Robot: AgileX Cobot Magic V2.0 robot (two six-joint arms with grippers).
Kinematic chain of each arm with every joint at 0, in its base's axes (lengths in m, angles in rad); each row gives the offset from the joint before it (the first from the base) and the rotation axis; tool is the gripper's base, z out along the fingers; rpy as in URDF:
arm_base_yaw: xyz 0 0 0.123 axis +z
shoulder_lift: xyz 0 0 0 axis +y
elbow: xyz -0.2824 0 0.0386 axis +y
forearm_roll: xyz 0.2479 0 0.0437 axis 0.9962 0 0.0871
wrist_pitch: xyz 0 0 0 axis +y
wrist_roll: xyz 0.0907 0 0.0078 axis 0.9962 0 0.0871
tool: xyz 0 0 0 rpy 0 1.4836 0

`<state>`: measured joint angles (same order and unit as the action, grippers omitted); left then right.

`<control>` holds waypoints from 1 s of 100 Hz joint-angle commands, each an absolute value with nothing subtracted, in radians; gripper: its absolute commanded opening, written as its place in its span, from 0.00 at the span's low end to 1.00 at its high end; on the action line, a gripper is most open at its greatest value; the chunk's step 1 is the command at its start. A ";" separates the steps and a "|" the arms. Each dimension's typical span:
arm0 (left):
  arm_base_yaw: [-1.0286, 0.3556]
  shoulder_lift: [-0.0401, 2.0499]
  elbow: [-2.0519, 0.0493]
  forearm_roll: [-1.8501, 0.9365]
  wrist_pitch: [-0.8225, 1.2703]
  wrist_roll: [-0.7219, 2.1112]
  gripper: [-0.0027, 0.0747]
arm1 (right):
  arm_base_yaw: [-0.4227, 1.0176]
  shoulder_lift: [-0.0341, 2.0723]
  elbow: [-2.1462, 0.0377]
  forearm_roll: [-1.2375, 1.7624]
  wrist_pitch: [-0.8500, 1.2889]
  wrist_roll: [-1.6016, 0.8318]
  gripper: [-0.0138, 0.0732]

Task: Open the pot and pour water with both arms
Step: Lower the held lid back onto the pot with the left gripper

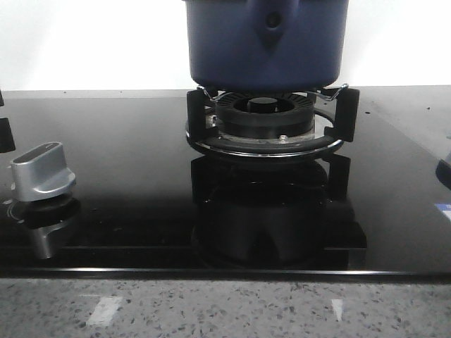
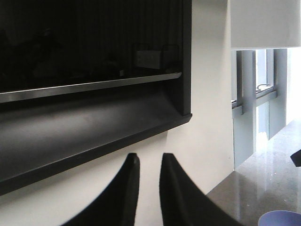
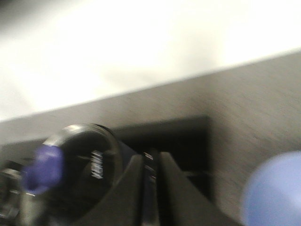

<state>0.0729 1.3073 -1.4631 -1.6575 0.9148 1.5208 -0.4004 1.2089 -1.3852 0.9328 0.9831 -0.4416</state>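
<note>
The dark-blue pot (image 1: 266, 39) stands over the gas burner (image 1: 265, 116) at the back middle of the front view, its triangular handle mount facing me and its top cut off by the frame. Neither gripper shows in the front view. My left gripper (image 2: 149, 160) is slightly open and empty, pointing at a white wall under a black range hood (image 2: 89, 117). The right wrist view is blurred. My right gripper (image 3: 150, 162) is slightly open and empty, with a round black lid (image 3: 89, 169) with a blue knob (image 3: 43, 168) off to its left.
A silver stove knob (image 1: 44, 172) sits at the left of the glossy black cooktop (image 1: 127, 176). A speckled stone counter edge (image 1: 225, 306) runs along the front. A blue round vessel shows in the left wrist view (image 2: 280, 218) and the right wrist view (image 3: 277, 193).
</note>
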 commanded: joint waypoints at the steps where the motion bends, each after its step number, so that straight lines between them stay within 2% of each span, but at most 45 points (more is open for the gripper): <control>1: 0.110 1.259 -1.494 -1.700 0.920 1.424 0.01 | -0.384 1.182 -1.375 1.170 0.878 -0.561 0.09; 13: 0.133 1.225 -1.488 -1.697 0.836 1.343 0.01 | -0.308 1.165 -1.318 1.284 0.758 -0.684 0.10; 31: 0.133 1.108 -1.419 -1.571 0.490 1.343 0.01 | -0.149 1.089 -1.211 1.273 0.590 -0.951 0.10; 42: 0.133 1.015 -1.319 -1.476 0.370 1.343 0.01 | -0.084 1.016 -1.128 1.273 0.537 -1.082 0.10; 55: 0.116 0.919 -1.167 -1.378 0.339 1.343 0.01 | -0.066 0.911 -1.006 1.273 0.465 -1.130 0.10; 79: -0.051 0.675 -0.792 -1.358 0.305 1.410 0.01 | -0.066 0.640 -0.714 1.273 0.427 -1.209 0.10; 100: -0.071 0.394 -0.491 -1.451 0.246 1.411 0.01 | -0.066 0.413 -0.462 1.283 0.386 -1.209 0.10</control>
<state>-0.0609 0.4889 -0.5605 -1.3806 0.2841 1.4073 -0.0658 0.4904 -0.5237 1.2414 0.4311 -1.1942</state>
